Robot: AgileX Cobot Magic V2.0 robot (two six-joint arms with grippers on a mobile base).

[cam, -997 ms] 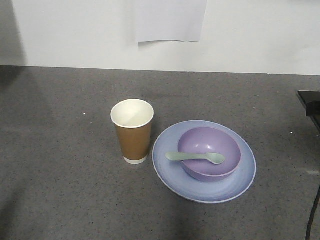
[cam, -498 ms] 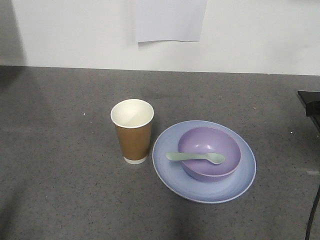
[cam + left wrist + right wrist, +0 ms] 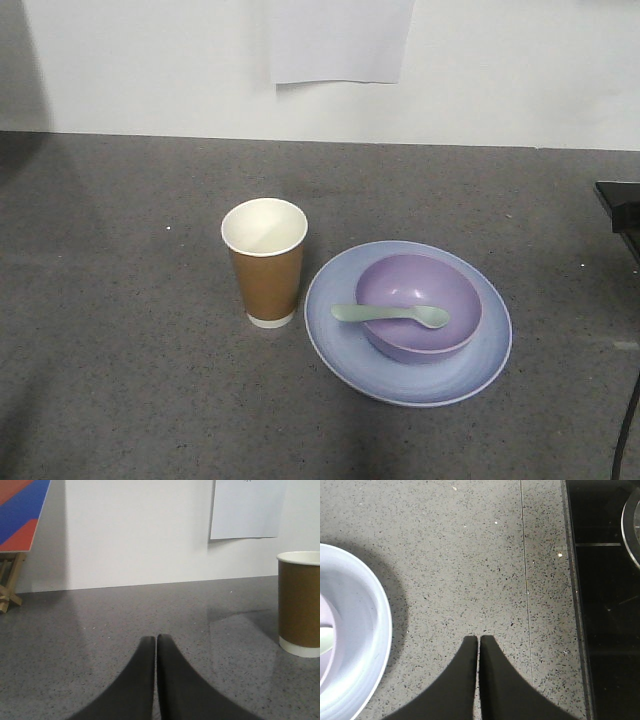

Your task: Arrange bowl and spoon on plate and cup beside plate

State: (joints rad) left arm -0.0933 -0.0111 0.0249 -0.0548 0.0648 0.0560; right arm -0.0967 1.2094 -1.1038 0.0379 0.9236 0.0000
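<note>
with the lavender bowl (image 3: 418, 306) and mint spoon (image 3: 390, 315) on the blue plate (image 3: 340, 340) and the paper cup (image 3: 265, 262) beside it, both the left gripper (image 3: 156, 639) and right gripper (image 3: 479, 640), pinched closed and empty, should keep clear.

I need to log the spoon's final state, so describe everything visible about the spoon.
The spoon is short, pale mint green and looks like matte plastic, with a rounded scoop and a thick handle. It lies roughly level across the purple bowl, scoop inside toward the bowl's right, handle resting on the left rim and sticking out over the pale blue plate. Only the bowl appears to touch it. Neither gripper is near it. In the right wrist view, only a sliver shows.
</note>
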